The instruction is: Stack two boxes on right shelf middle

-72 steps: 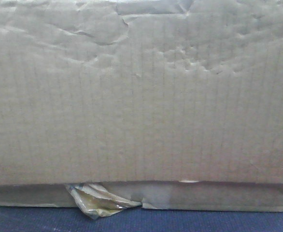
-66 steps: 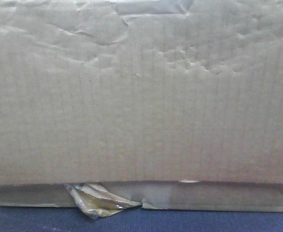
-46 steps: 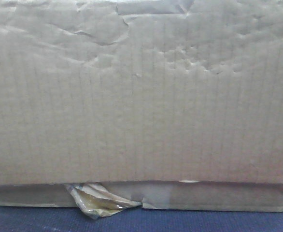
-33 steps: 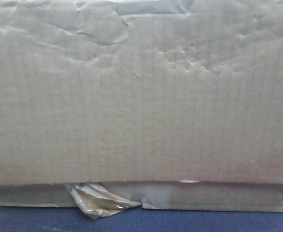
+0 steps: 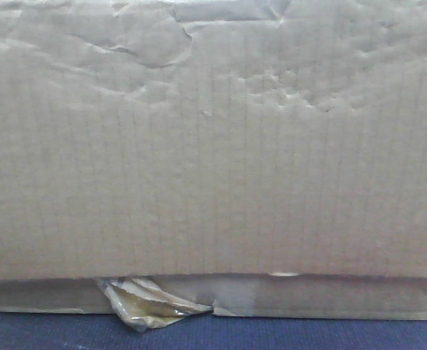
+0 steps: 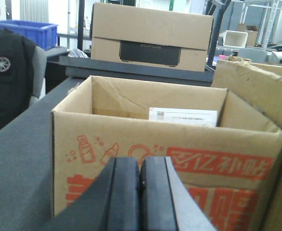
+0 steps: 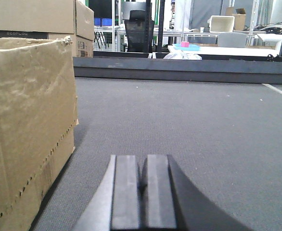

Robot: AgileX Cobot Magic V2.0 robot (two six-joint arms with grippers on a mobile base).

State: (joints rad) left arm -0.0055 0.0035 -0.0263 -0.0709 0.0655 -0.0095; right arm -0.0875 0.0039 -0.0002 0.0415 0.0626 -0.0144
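Observation:
In the front view the tall brown box [image 5: 213,146], its face dented and wrinkled, fills almost the whole frame. It rests on the thin flat box [image 5: 330,295], which has a yellowish tape scrap [image 5: 144,305] at its lower left. My left gripper [image 6: 141,178] is shut and empty, close in front of an open red-printed carton [image 6: 218,144]. My right gripper [image 7: 143,178] is shut and empty, low over the grey felt surface [image 7: 203,125]. A dented brown box [image 7: 25,125] stands to its left. The steel shelf is out of view.
A closed carton with a black label [image 6: 150,36] sits on a dark rack behind the printed carton. Another brown box [image 6: 271,96] edges in at the right. A blue bin [image 6: 25,31] and a black backpack [image 6: 6,77] are at the left. A raised dark ledge [image 7: 179,70] bounds the felt surface.

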